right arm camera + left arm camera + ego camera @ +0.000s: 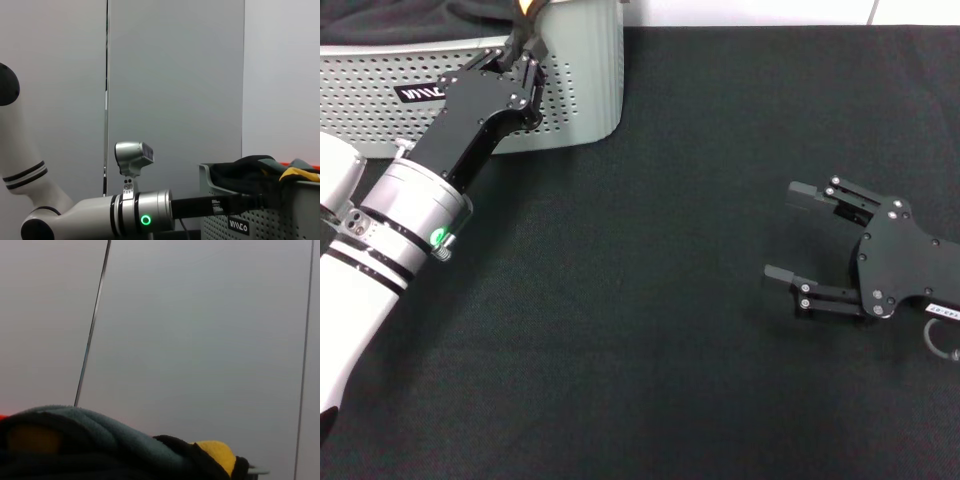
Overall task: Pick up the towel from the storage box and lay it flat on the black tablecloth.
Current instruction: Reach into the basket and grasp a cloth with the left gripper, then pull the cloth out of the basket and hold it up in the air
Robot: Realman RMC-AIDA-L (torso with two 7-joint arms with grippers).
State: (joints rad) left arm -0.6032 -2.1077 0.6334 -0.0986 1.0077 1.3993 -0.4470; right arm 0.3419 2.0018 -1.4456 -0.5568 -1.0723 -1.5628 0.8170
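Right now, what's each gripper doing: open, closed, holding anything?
Left gripper: at the storage box rim, closing on a cloth's edge.
Right gripper: open, empty, well above the black tablecloth.

The storage box [570,90] sits on the tablecloth [650,330] at the far left of the head view. The left gripper [525,45] is outside the box's near wall, at its rim, its tips around a cloth's edge. Cloths are heaped in the box; the towel [95,427] lies ahead of this gripper, on top of the heap. The right gripper [790,232] hovers well above bare tablecloth, well apart to the right of the box and nearer the robot, its fingers spread and pointing left.
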